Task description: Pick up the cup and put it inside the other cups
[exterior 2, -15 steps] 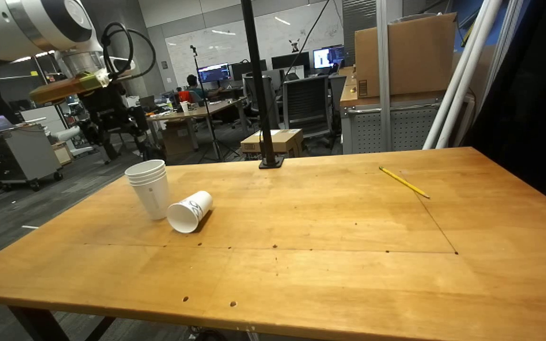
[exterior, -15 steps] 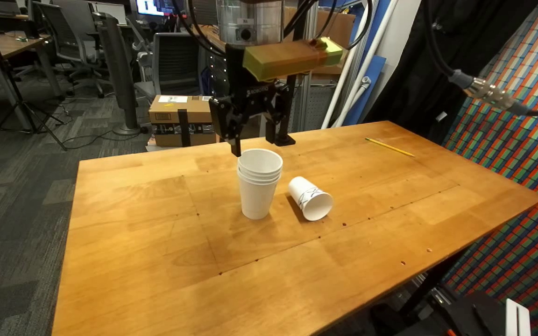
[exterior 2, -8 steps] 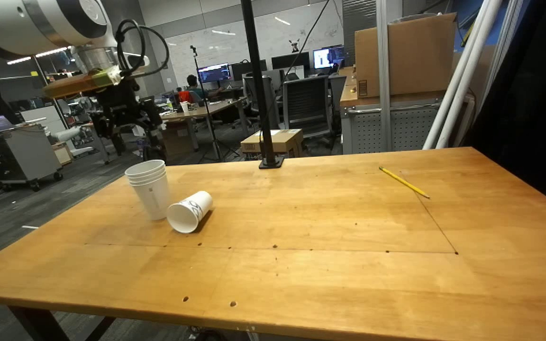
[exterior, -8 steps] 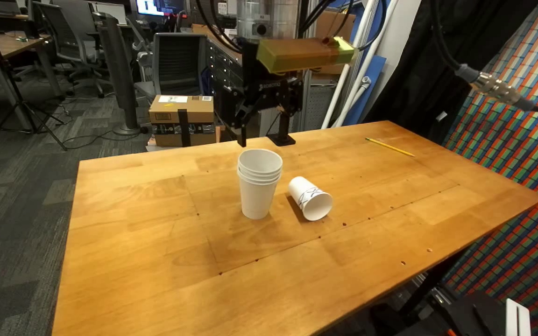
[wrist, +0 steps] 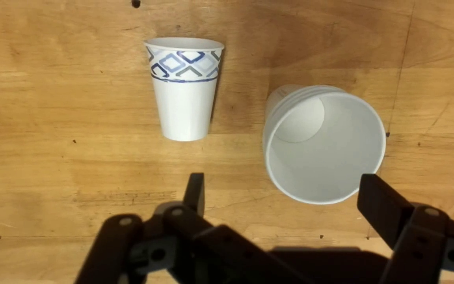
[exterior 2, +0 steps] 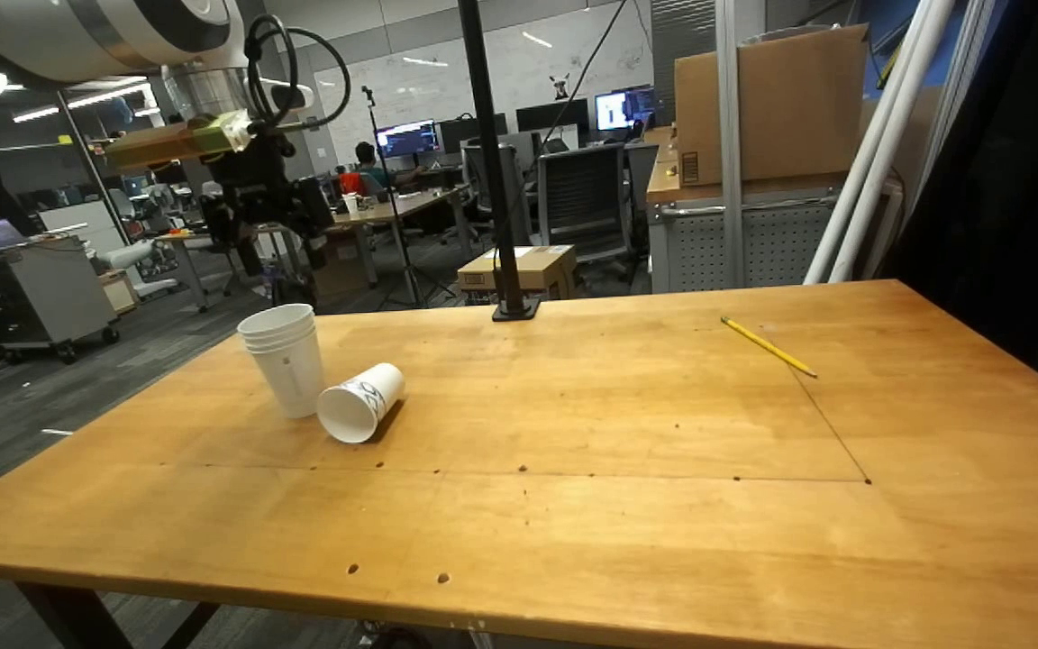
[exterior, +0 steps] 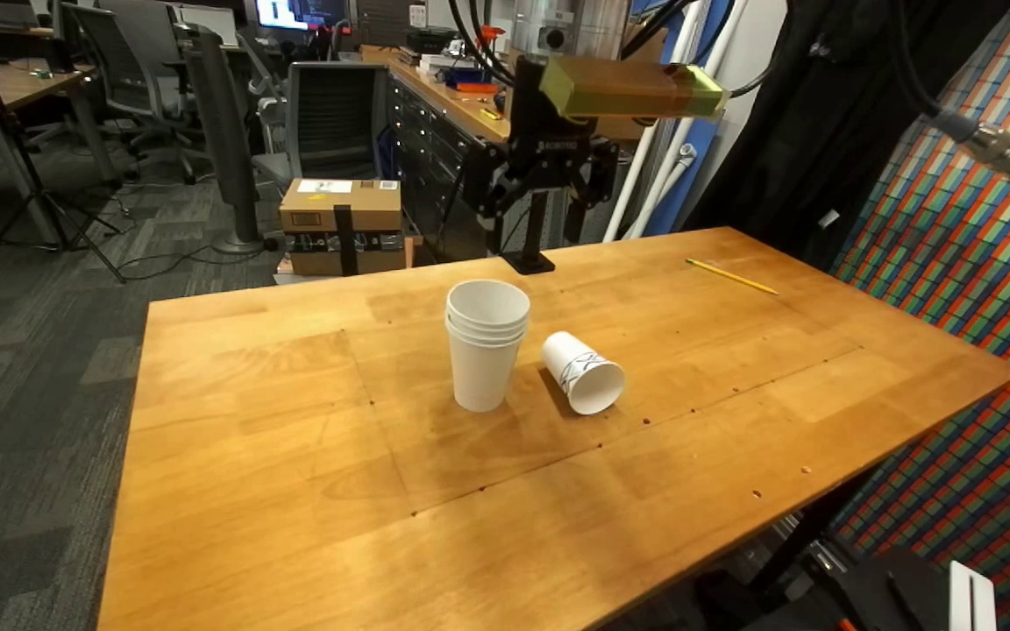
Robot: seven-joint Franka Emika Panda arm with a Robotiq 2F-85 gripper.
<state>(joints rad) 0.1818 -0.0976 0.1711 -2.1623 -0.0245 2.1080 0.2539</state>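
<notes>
Plain white tapered paper cups stand nested in one upright stack (exterior: 483, 368), with about three rolled rims showing. It also shows in an exterior view (exterior 2: 292, 370) and, seen from above, in the wrist view (wrist: 325, 157). The cup is the patterned one and the other cups are the plain stack, easily told apart. A patterned paper cup (exterior: 579, 372) lies on its side beside the stack; its blue diamond band shows in the wrist view (wrist: 183, 90). My gripper (exterior: 533, 241) is open and empty, raised above the cups. In the wrist view (wrist: 282, 185) its right fingertip overlaps the stack's rim.
The wooden table (exterior: 295, 491) holds everything. A yellow pencil (exterior: 731, 276) lies toward the far right. A black post (exterior 2: 487, 135) with a flat base stands at the table's far edge. The table's near edge shows in an exterior view (exterior 2: 213, 595).
My gripper has risen and moved rightward in both exterior views, away from the stack's rim. The stack and the patterned cup have not moved.
</notes>
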